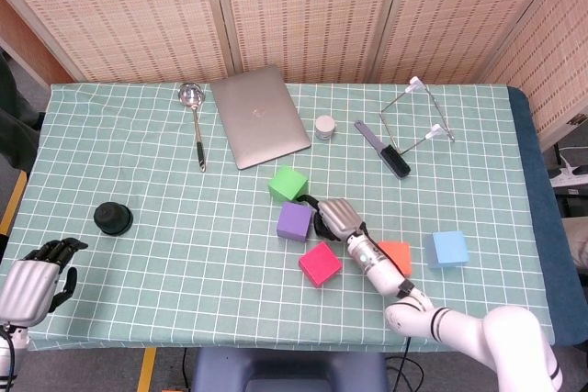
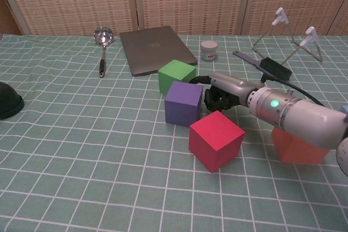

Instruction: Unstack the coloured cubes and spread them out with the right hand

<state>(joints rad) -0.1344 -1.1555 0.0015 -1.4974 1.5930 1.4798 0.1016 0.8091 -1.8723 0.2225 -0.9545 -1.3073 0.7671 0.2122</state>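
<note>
I can read no text, label, brand or number on anything here. The laptop (image 1: 260,117) lid carries only a faint mark too small to make out, and the small jar (image 2: 209,50) beside it shows no legible label.

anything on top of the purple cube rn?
Nothing: the purple cube has a bare top face in both views. The green cube sits on the checked tablecloth just behind it. The right hand is just to the purple cube's right.
</note>
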